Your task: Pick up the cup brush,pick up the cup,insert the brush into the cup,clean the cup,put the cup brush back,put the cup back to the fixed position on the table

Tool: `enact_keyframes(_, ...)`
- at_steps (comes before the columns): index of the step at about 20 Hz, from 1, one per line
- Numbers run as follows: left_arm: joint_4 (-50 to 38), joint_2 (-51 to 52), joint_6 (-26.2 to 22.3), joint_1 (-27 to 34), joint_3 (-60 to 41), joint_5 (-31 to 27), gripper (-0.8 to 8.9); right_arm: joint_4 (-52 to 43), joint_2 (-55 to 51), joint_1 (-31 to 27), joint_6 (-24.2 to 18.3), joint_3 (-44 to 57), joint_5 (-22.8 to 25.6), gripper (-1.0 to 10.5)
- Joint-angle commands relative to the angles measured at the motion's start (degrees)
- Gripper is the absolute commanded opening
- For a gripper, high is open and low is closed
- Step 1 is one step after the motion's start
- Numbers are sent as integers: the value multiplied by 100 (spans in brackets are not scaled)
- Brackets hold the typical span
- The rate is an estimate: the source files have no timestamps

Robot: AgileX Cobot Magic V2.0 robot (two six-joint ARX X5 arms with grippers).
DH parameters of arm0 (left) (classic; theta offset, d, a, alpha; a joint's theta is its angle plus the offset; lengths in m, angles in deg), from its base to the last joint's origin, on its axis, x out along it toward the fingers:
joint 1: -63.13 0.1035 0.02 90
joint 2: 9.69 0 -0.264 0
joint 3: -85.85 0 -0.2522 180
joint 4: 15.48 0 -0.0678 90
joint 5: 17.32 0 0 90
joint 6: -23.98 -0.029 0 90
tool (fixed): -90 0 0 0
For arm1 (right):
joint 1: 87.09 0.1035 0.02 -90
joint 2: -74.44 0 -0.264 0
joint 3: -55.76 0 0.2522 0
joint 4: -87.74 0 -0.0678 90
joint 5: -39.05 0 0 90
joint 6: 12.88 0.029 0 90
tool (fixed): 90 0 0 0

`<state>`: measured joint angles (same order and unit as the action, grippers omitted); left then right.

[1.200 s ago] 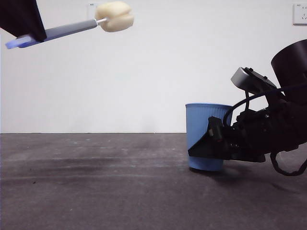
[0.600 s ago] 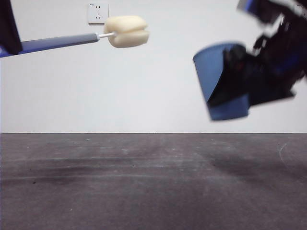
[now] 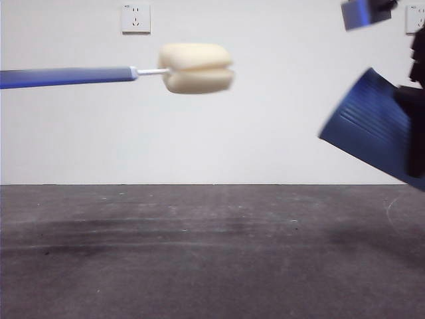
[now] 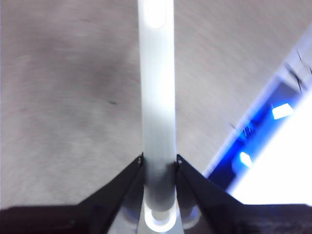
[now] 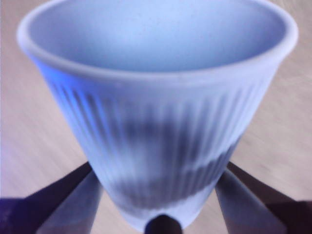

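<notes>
The cup brush (image 3: 99,73) hangs level high above the table (image 3: 199,252), its handle coming in from the left edge and its cream-yellow sponge head (image 3: 196,68) pointing right. My left gripper (image 4: 158,163) is shut on the brush handle (image 4: 157,97); the arm itself is out of the front view. The blue ribbed cup (image 3: 372,126) is held in the air at the right edge, tilted with its mouth toward the upper left. My right gripper (image 5: 158,195) is shut on the cup (image 5: 161,112) near its base. A wide gap separates sponge and cup.
A white wall with a power socket (image 3: 135,18) stands behind the table. A second socket (image 3: 415,18) is at the top right corner. A blue-lit part of the right arm (image 3: 362,12) shows at the top right.
The cup was lifted off the table, raised, and tilted, moving toward the right edge. The brush levelled out and its sponge head moved right and slightly down.
</notes>
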<state>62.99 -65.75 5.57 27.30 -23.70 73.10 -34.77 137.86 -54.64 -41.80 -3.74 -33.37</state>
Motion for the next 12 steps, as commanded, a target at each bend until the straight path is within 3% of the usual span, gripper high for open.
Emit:
enact_keyframes(1,103,-166,-310,-286,-4,-2,-8,-22,11,138,-673,11,376,-13)
enact_keyframes(5,11,-535,-326,-575,-4,-44,-8,-155,13,428,-1427,11,682,-13)
enact_keyframes(8,-87,-763,-328,-699,-4,-42,-8,-341,37,627,-1764,9,726,-13)
enact_keyframes(12,-208,-925,-326,-883,-4,-39,-8,-525,417,885,-2291,9,1130,-13)
